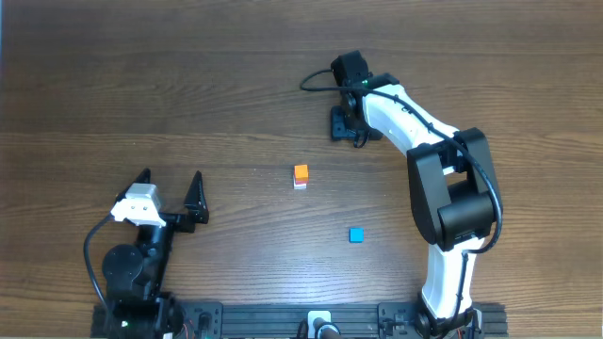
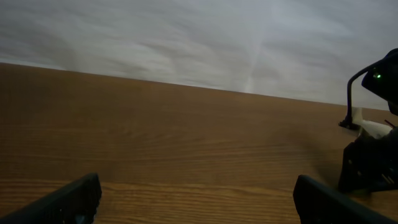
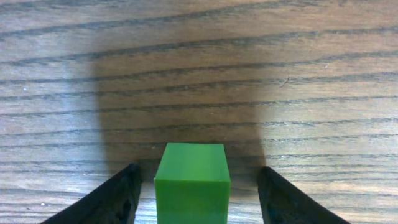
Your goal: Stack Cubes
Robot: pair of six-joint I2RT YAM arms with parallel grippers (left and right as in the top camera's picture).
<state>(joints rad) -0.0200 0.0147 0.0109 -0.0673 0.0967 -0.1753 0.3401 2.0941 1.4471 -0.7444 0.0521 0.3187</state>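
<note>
A green cube [image 3: 191, 180] rests on the wooden table between the fingers of my right gripper [image 3: 198, 200], which is open with a small gap on each side of the cube. From above, that right gripper [image 1: 347, 126] sits far up the table, right of centre. An orange cube [image 1: 301, 171] is stacked on a red cube, which is on a white cube [image 1: 301, 185] near the table's middle. A blue cube [image 1: 356, 234] lies alone, nearer the arm bases. My left gripper [image 1: 171, 185] stands open at the near left, holding nothing.
The wooden table [image 1: 188, 85] is bare around the cubes. In the left wrist view, the right arm [image 2: 373, 155] shows dark at the far side, beyond the left gripper [image 2: 199, 202].
</note>
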